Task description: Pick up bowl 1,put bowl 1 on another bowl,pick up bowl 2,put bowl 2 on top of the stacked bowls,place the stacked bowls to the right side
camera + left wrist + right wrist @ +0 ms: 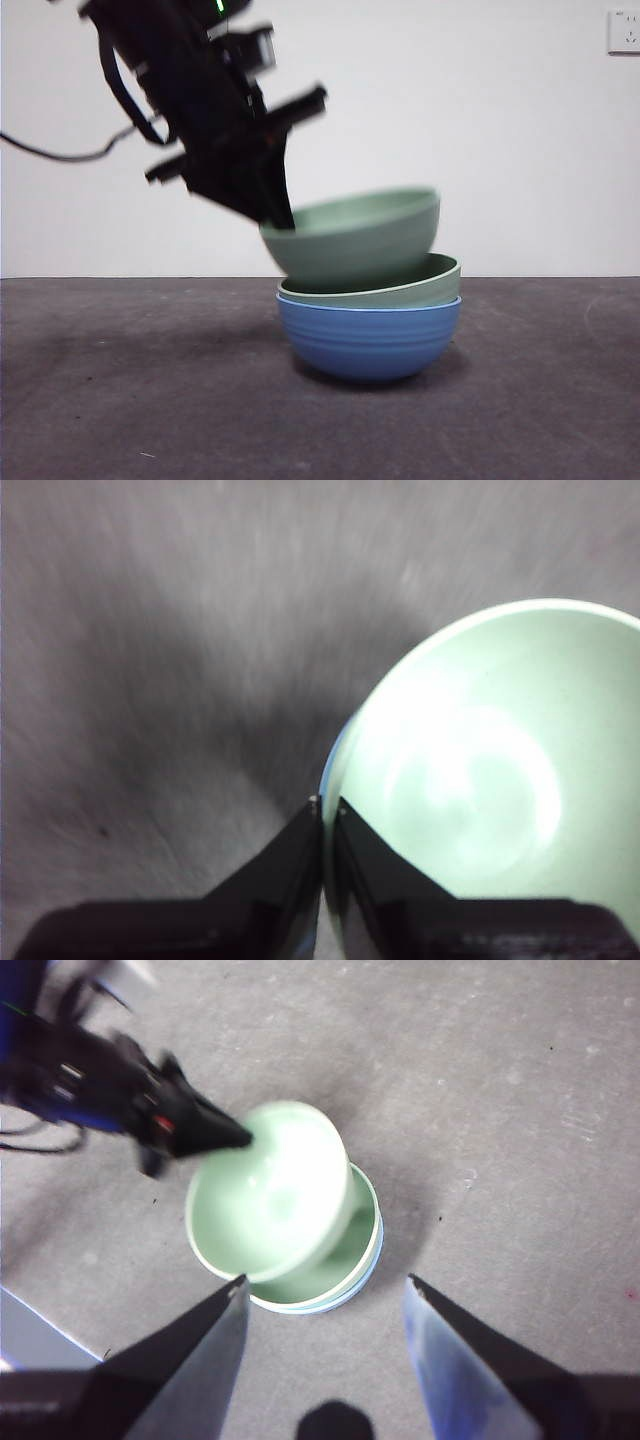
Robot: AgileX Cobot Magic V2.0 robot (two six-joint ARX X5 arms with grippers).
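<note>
The blue bowl stands on the dark table, and one pale green bowl sits nested inside it. Just above them hangs a second pale green bowl, tilted. My left gripper is shut on that bowl's left rim. In the left wrist view the jaws pinch the rim of the held bowl. My right gripper is open high above the stack. From there I look down on the held bowl, the nested bowl and the left gripper.
The grey table stretches to both sides of the stack. A black cable trails off the left arm. A wall socket sits at the top right. A pale sheet edge shows near the table's side.
</note>
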